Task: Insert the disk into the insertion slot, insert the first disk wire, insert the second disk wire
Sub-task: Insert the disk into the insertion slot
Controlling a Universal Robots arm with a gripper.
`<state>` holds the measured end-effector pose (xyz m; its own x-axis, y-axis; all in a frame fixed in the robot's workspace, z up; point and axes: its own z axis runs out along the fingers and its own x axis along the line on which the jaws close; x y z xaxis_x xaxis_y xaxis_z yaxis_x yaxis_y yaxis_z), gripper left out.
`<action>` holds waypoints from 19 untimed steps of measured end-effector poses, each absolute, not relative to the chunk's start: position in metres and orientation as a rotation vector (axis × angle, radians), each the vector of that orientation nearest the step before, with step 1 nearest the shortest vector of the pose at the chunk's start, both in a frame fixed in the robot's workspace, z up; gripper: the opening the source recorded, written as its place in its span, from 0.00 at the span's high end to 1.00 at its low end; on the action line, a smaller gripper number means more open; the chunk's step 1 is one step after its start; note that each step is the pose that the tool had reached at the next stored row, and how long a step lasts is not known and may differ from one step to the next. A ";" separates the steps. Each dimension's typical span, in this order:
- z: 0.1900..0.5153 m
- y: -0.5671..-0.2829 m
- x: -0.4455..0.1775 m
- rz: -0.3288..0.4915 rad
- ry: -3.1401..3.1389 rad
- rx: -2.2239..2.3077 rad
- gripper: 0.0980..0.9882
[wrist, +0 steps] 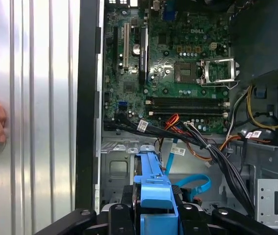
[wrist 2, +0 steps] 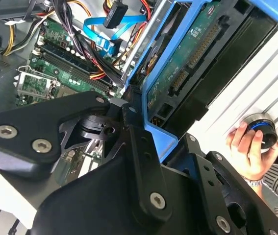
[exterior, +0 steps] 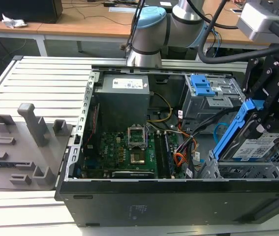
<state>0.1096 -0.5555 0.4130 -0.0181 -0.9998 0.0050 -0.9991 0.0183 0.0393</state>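
Clamping the tilted disk [exterior: 257, 147], the gripper [exterior: 264, 122] (partly cut off).

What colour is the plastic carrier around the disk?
Bright blue. The carrier shows best in the exterior view, framing the silver disk.

A blue cable [wrist: 193, 186] and a black wire bundle [wrist: 221, 161] crowd one side of the insertion slot [wrist: 116, 169], otherwise open.

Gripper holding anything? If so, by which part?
Yes: the gripper is shut on the disk, clamping one end of its blue carrier.
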 end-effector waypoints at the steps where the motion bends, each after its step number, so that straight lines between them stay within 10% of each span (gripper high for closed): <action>1: 0.411 -0.555 0.110 -0.038 -2.219 2.179 0.70; 19: 0.401 -0.555 0.110 -0.038 -2.219 2.179 0.63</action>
<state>0.1096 -0.5555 0.4008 -0.0181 -0.9998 0.0050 -0.9991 0.0183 0.0393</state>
